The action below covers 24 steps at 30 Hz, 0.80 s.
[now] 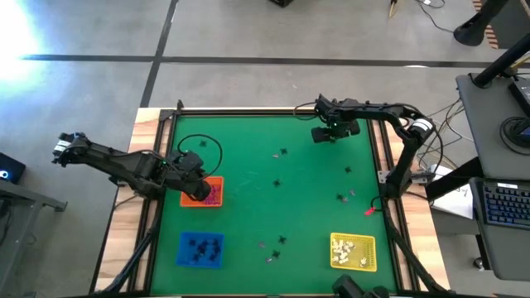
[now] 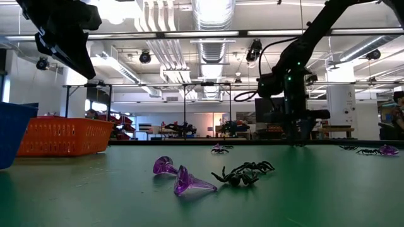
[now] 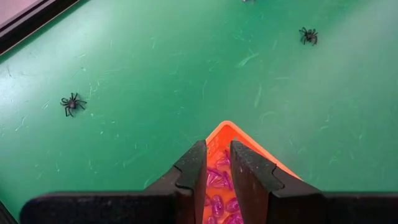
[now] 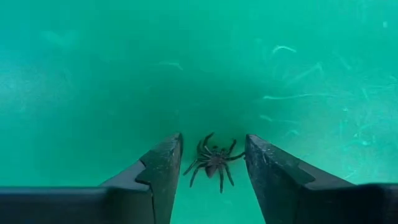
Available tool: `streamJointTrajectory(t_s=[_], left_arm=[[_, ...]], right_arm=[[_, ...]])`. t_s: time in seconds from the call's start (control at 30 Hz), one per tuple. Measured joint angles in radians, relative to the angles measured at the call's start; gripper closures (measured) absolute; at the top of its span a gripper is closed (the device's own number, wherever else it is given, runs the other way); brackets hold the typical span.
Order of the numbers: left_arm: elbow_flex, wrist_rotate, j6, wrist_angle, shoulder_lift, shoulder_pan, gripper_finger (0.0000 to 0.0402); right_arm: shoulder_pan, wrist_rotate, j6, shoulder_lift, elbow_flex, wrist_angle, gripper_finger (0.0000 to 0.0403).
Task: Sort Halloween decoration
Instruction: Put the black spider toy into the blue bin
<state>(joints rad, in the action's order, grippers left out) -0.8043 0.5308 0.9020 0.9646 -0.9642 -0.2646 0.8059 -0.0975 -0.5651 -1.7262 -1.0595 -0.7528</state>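
mat centre open, only scattered spiders; blue and yellow trays sit toward the near edge, orange tray at the left side; right gripper occupies far side.

green-topped table with wooden edges, orange tray, blue tray, yellow tray, black spiders and purple trinkets scattered between them

Three trays sit on the worktop: one orange tray, one blue tray, one yellow tray.
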Motion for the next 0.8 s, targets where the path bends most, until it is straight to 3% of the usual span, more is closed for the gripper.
streamJointTrajectory(t_s=[0.57, 0.8], left_arm=[[0.000, 0.000, -0.020, 0.000, 0.000, 0.000, 0.0348], [0.001, 0.000, -0.034, 0.001, 0.000, 0.000, 0.0348]], right_arm=[[0.006, 0.032, 0.041, -0.002, 0.006, -0.035, 0.0386], [0.004, 0.022, 0.046, 0.041, -0.026, -0.058, 0.0394]])
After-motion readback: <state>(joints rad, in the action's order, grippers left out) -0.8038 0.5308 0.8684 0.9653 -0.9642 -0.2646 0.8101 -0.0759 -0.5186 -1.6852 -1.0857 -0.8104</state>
